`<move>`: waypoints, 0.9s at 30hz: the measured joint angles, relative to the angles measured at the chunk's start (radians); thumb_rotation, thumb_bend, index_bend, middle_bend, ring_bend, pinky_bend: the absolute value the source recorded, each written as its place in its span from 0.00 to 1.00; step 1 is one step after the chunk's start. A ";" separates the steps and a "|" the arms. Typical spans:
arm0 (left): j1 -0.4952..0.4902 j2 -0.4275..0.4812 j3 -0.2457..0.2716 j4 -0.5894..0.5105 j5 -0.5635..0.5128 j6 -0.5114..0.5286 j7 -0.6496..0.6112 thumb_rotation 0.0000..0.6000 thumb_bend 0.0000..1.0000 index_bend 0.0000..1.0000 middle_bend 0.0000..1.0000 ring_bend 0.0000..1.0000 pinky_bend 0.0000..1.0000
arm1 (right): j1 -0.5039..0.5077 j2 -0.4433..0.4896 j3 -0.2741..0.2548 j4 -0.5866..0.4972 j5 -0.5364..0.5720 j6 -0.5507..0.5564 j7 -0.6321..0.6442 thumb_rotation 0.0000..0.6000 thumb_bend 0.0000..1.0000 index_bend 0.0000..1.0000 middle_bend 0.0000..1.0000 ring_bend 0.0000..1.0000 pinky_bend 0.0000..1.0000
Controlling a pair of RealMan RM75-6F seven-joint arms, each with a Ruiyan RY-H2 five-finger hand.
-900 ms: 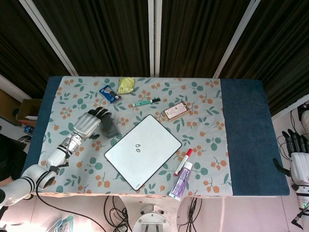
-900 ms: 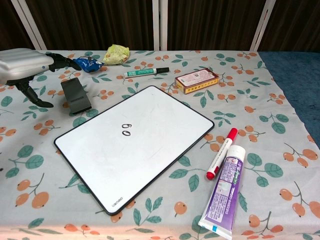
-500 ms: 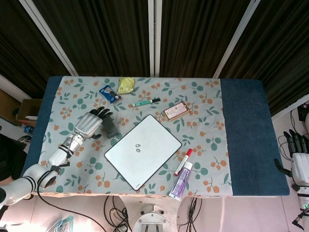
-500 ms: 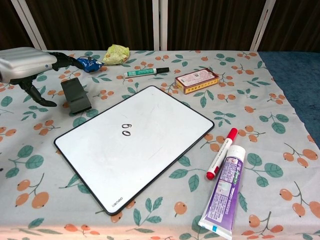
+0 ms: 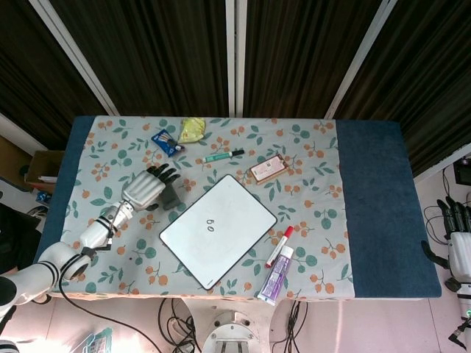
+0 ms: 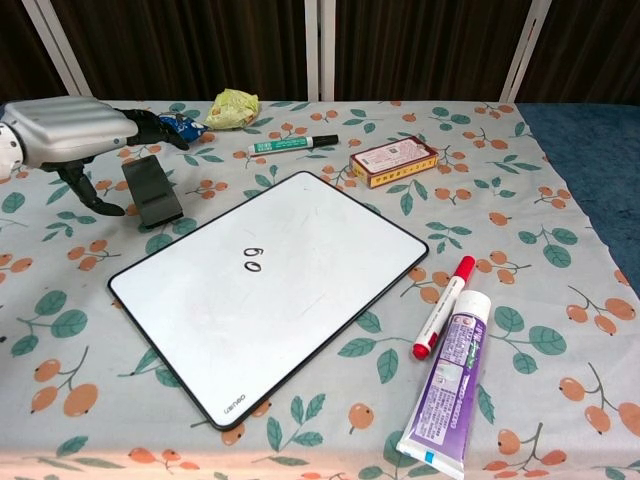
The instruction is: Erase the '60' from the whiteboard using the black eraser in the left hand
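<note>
The whiteboard (image 6: 268,286) lies flat on the bench (image 5: 383,206), turned at an angle, and I take it as the landmark. The '60' (image 6: 251,260) is written in small dark digits a little left of the middle of the whiteboard and is not wiped.

The black eraser (image 6: 151,190) lies on the flowered cloth just beyond the far left corner of the whiteboard, close to its edge but not touching it. The left robot hand (image 6: 75,135) is above and beside the black eraser, on the side away from the whiteboard. Its fingers are spread and a little curved, with the dark fingertips (image 6: 150,125) reaching over the far end of the black eraser. It holds nothing; whether the thumb touches the cloth I cannot tell. In the head view the left robot hand (image 5: 145,188) partly covers the black eraser (image 5: 171,195).

The right robot hand (image 5: 459,235) hangs outside the bench, far to the right of the whiteboard, with its fingers apart and holding nothing.

Behind the whiteboard lie a green marker (image 6: 290,145) and a small orange box (image 6: 394,161). Right of the whiteboard lie a red marker (image 6: 443,306) and a purple tube (image 6: 447,381), side by side. Further behind the black eraser are a blue packet (image 6: 182,127) and a yellow crumpled wrapper (image 6: 232,108).
</note>
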 measured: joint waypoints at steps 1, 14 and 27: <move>-0.004 -0.004 0.005 0.015 0.007 0.002 -0.002 1.00 0.20 0.18 0.16 0.10 0.28 | 0.000 -0.001 0.000 0.001 0.001 -0.001 0.000 1.00 0.20 0.00 0.00 0.00 0.00; -0.020 -0.089 0.064 0.213 0.096 0.095 -0.095 1.00 0.25 0.31 0.26 0.20 0.35 | -0.001 -0.004 -0.001 -0.001 0.005 -0.008 -0.010 1.00 0.20 0.00 0.00 0.00 0.00; -0.019 -0.141 0.088 0.301 0.106 0.116 -0.160 1.00 0.32 0.36 0.34 0.25 0.40 | 0.001 -0.006 0.002 0.002 0.015 -0.021 -0.018 1.00 0.21 0.00 0.00 0.00 0.00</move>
